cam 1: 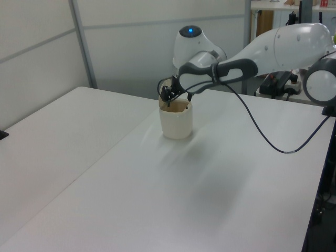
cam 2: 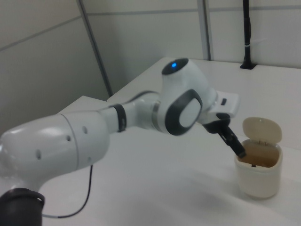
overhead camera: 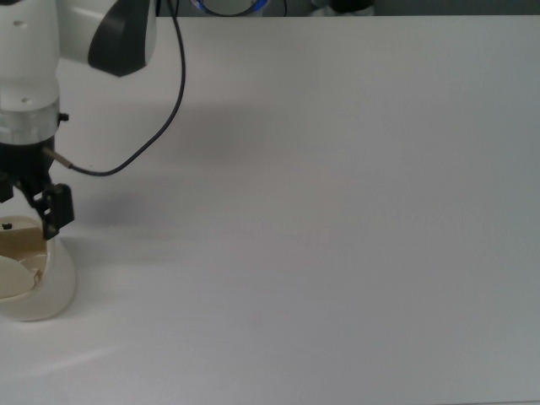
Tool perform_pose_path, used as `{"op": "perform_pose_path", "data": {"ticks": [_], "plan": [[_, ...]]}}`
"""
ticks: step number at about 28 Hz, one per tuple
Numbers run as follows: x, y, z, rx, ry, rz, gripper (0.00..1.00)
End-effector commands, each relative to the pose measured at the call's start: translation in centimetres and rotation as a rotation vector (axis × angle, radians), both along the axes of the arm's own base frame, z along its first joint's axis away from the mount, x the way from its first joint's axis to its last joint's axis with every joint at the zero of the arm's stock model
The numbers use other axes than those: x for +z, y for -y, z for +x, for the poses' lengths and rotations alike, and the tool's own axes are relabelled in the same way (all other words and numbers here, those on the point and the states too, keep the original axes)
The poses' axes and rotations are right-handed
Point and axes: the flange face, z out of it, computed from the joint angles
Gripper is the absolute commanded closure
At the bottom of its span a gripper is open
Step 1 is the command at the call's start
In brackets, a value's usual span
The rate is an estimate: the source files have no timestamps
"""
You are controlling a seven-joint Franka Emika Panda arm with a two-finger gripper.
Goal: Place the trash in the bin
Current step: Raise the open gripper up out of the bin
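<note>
The gripper (overhead camera: 28, 213) hangs right over the bin (overhead camera: 52, 287), and its jaws stand apart with nothing between them. In the top view one black finger (overhead camera: 57, 211) hangs above the bin's rim, on the side toward the top view's right, and the other is cut off at the picture's left edge. Beige lining and the small dark mark on the rim show in the gap.

The bin itself stands upright on the white table (overhead camera: 337, 211), hard against the top view's left edge, toward the near corner. Its pale flap (overhead camera: 12, 278) is tipped up; in the right view the flap (cam 2: 261, 129) stands upright at the back of the bin (cam 2: 257, 182), with the mouth open in front of it.

From the left view, the gripper (cam 1: 168, 98) sits just above the mouth of the bin (cam 1: 176, 123), fingertips at rim level. The right view has the gripper (cam 2: 235, 143) slanting down toward the rim from the right view's left.

The trash? I cannot make it out; only part of the bin's inside is visible, so whether it lies in there I cannot tell.

A black cable (overhead camera: 143, 148) loops from the wrist across the table.
</note>
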Motion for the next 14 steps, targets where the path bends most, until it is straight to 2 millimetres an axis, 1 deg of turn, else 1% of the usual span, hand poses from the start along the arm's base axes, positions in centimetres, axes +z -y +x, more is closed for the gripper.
{"op": "perform_pose_path", "data": {"ticks": [1,2,4,6,7,11,12,14], "plan": [[3.3,-1.3,-2.0,0.079,-0.091,0.040,0.00],[4.5,-2.6,-2.6,0.121,-0.121,0.050,0.00],[5.4,-3.7,-3.2,0.161,-0.161,0.060,0.00],[6.1,-4.8,-3.9,0.205,-0.206,0.070,0.00],[6.5,-6.1,-4.5,0.250,-0.253,0.083,0.00],[7.3,-8.7,-5.6,0.332,-0.333,0.099,0.00],[7.6,-10.0,-6.0,0.371,-0.365,0.107,0.00],[8.2,-11.0,-6.5,0.401,-0.389,0.109,0.00]]}}
